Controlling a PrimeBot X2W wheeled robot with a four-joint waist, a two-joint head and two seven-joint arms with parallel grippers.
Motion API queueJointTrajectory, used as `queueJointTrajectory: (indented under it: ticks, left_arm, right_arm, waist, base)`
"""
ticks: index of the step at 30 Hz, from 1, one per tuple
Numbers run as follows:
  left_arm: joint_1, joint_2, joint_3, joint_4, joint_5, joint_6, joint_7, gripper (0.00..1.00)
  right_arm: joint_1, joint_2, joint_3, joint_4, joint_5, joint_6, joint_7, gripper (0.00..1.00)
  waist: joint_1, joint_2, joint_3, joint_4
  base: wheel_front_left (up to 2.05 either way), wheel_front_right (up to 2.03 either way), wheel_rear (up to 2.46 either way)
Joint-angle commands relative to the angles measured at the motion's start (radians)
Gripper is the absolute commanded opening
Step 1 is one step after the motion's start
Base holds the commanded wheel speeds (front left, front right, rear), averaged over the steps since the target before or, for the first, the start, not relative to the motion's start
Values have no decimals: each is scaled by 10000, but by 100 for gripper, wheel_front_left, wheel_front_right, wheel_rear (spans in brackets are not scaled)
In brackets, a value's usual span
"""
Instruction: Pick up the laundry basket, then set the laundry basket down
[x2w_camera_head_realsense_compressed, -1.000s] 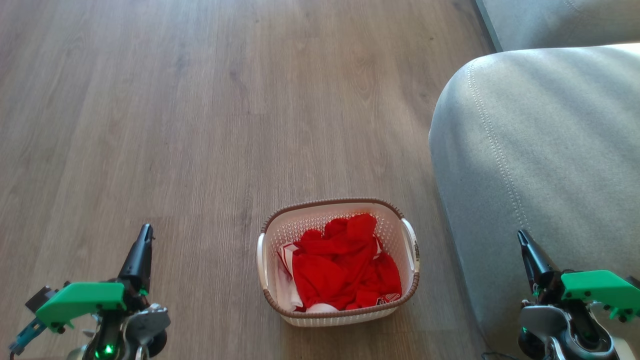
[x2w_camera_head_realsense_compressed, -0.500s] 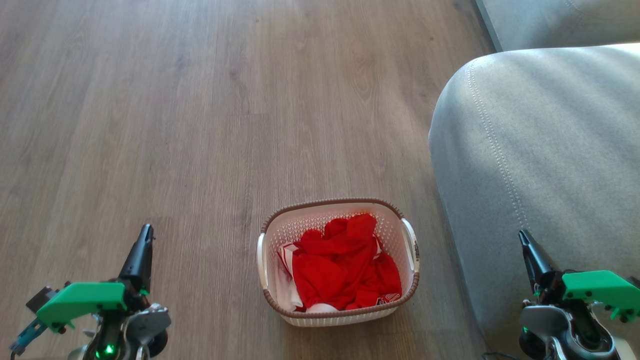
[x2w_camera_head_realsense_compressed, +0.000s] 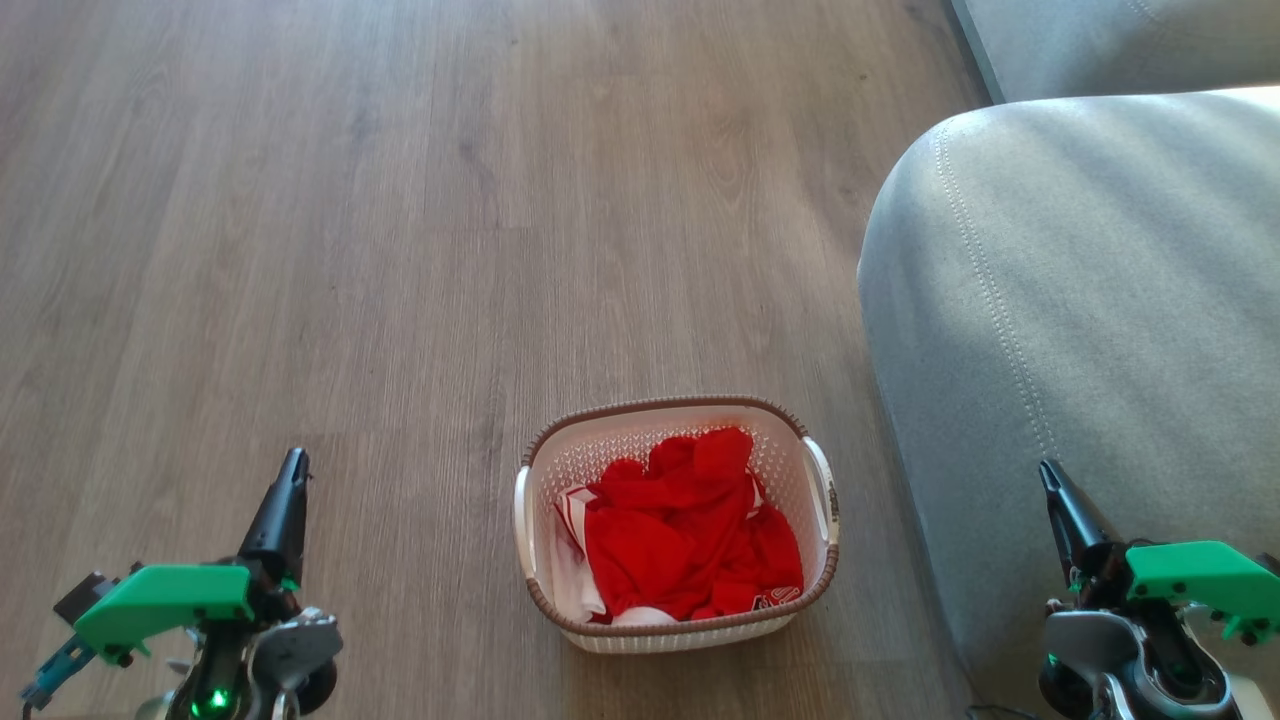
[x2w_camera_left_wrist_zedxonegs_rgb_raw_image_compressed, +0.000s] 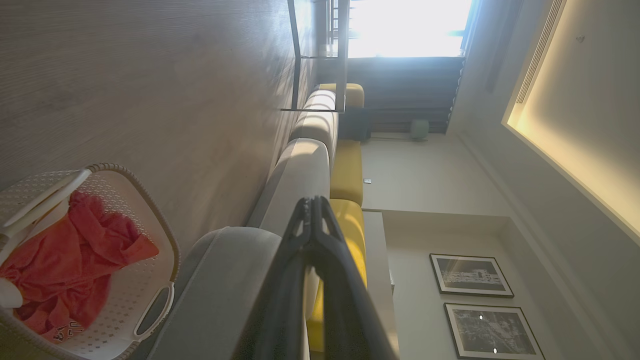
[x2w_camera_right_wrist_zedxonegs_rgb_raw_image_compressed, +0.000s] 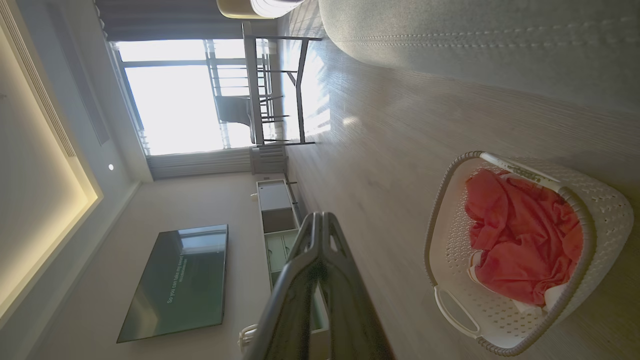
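**laundrynoob:** so what's everything actually sitting on?

**plankfan:** just the floor (x2w_camera_head_realsense_compressed: 400, 250), grey-brown wood-look planks with the grain running away from the head camera. The laundry basket (x2w_camera_head_realsense_compressed: 590, 455) sits flat and upright on it, low in the middle of the head view.

**laundrynoob:** anything else down there?

**plankfan:** yeah, a big grey sofa (x2w_camera_head_realsense_compressed: 1050, 300) stands on the boards to the right of the basket. They're near each other but not touching, there's a strip of bare planks between them. In the right wrist view a dark thin-legged frame (x2w_camera_right_wrist_zedxonegs_rgb_raw_image_compressed: 300, 90) stands well off by the bright window, and a low cabinet (x2w_camera_right_wrist_zedxonegs_rgb_raw_image_compressed: 277, 210) runs along the wall.
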Motion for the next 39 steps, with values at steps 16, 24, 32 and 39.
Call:
queueJointTrajectory:
  ticks: [16,24,32,39]
  left_arm:
    - [-543,39,459,-292,81,-67,98,0]
    - [-545,24,479,-291,98,-67,115,0]
    - [-546,13,496,-290,111,-67,128,0]
    - [-547,2,511,-289,124,-67,140,0]
  right_arm:
    - [-467,-143,171,-315,-44,-15,104,0]
    - [-468,-137,162,-314,-52,-15,112,0]
    - [-469,-131,154,-314,-58,-15,118,0]
    - [-470,-127,147,-313,-64,-15,123,0]
  waist:
    - [0,-1,0,0]
    - [0,-1,0,0]
    - [0,-1,0,0]
    - [0,-1,0,0]
  base:
    - [0,0,0]
    - [0,0,0]
    - [0,0,0]
    - [0,0,0]
